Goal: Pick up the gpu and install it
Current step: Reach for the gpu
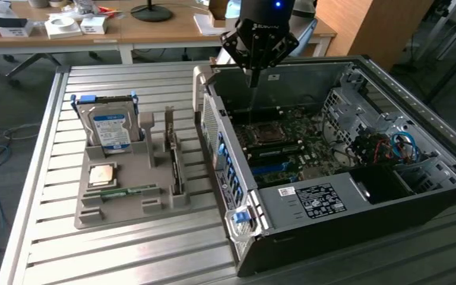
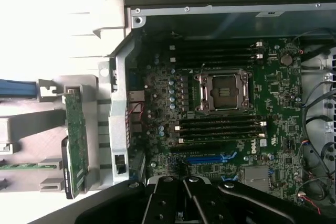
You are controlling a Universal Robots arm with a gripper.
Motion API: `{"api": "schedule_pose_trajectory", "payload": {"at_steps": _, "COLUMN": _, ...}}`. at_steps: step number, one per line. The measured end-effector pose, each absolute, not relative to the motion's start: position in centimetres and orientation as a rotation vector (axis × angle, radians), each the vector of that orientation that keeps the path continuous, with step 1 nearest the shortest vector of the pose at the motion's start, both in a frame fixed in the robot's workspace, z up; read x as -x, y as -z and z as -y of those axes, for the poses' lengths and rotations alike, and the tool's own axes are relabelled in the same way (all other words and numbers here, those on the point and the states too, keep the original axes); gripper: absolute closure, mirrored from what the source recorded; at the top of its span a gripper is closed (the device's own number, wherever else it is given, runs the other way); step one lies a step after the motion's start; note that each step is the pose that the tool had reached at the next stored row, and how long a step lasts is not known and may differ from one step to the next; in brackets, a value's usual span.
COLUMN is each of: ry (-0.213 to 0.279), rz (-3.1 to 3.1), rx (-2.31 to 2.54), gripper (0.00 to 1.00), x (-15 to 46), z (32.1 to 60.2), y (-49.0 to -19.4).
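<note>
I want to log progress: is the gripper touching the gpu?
Apart. The exterior view shows the gripper over the computer case, the gpu standing in its holder beside it.

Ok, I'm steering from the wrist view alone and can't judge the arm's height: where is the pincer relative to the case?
Observer: The pincer hangs shut and empty over the far end of the case, clear above the board.
Operator: Is the gpu out of its holder?
Observer: No, the gpu stands on edge in the tray, on the exterior view's left of the case.
Operator: What's the blue thing in that tray?
Observer: A hard drive, upright at the tray's far end.
</note>
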State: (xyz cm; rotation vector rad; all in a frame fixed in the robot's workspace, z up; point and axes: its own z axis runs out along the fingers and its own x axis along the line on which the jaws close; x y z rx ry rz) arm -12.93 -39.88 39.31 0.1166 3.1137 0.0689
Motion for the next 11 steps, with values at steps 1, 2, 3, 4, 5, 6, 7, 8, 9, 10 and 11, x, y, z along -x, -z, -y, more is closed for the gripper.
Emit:
{"api": "schedule_pose_trajectory", "payload": {"at_steps": 1, "ry": -0.069, "rz": -3.114, "rx": -0.117, "gripper": 0.89, "x": 13.1, "z": 39.9, "y": -39.3}}
{"api": "schedule_pose_trajectory", "payload": {"at_steps": 2, "ry": -0.069, "rz": -3.114, "rx": -0.117, "gripper": 0.89, "x": 13.2, "z": 39.9, "y": -39.3}}
{"api": "schedule_pose_trajectory", "payload": {"at_steps": 3, "ry": -0.069, "rz": -3.114, "rx": -0.117, "gripper": 0.89, "x": 13.3, "z": 39.9, "y": -39.3}}
{"api": "schedule_pose_trajectory", "payload": {"at_steps": 4, "ry": -0.069, "rz": -3.114, "rx": -0.116, "gripper": 0.89, "x": 13.5, "z": 39.9, "y": -39.3}}
{"api": "schedule_pose_trajectory", "payload": {"at_steps": 5, "ry": -0.069, "rz": -3.114, "rx": -0.116, "gripper": 0.89, "x": 13.8, "z": 39.9, "y": -39.3}}
{"api": "schedule_pose_trajectory", "payload": {"at_steps": 6, "ry": -0.069, "rz": -3.114, "rx": -0.117, "gripper": 0.89, "x": 14.0, "z": 39.9, "y": -39.3}}
{"api": "schedule_pose_trajectory", "payload": {"at_steps": 7, "ry": -0.069, "rz": -3.114, "rx": -0.117, "gripper": 0.89, "x": 14.1, "z": 39.9, "y": -39.3}}
{"api": "schedule_pose_trajectory", "payload": {"at_steps": 8, "ry": -0.069, "rz": -3.114, "rx": -0.117, "gripper": 0.89, "x": 14.3, "z": 39.9, "y": -39.3}}
{"api": "schedule_pose_trajectory", "payload": {"at_steps": 9, "ry": -0.069, "rz": -3.114, "rx": -0.117, "gripper": 0.89, "x": 14.5, "z": 39.9, "y": -39.3}}
{"api": "schedule_pose_trajectory", "payload": {"at_steps": 10, "ry": -0.069, "rz": -3.114, "rx": -0.117, "gripper": 0.89, "x": 14.8, "z": 39.9, "y": -39.3}}
{"api": "schedule_pose_trajectory", "payload": {"at_steps": 11, "ry": -0.069, "rz": -3.114, "rx": -0.117, "gripper": 0.89, "x": 15.0, "z": 39.9, "y": -39.3}}
